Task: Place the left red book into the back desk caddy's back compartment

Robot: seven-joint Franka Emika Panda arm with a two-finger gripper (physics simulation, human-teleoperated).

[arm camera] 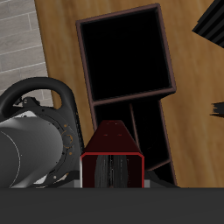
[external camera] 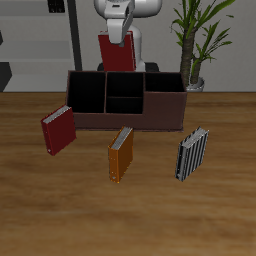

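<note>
One red book (external camera: 118, 52) hangs pinched in the end effector (external camera: 121, 33) above the caddy (external camera: 127, 100) (middle cells (external camera: 125, 86) below).

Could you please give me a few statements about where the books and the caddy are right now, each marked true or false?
1. The bright red book is held in the air above the caddy. True.
2. The orange book sits inside one of the caddy's cells. False: it stands on the table in front of the caddy.
3. The caddy's cells are all empty. True.
4. The striped book lies behind the caddy. False: it stands nearer the table's front edge.
5. The gripper has its jaws closed on the bright red book. True.
</note>
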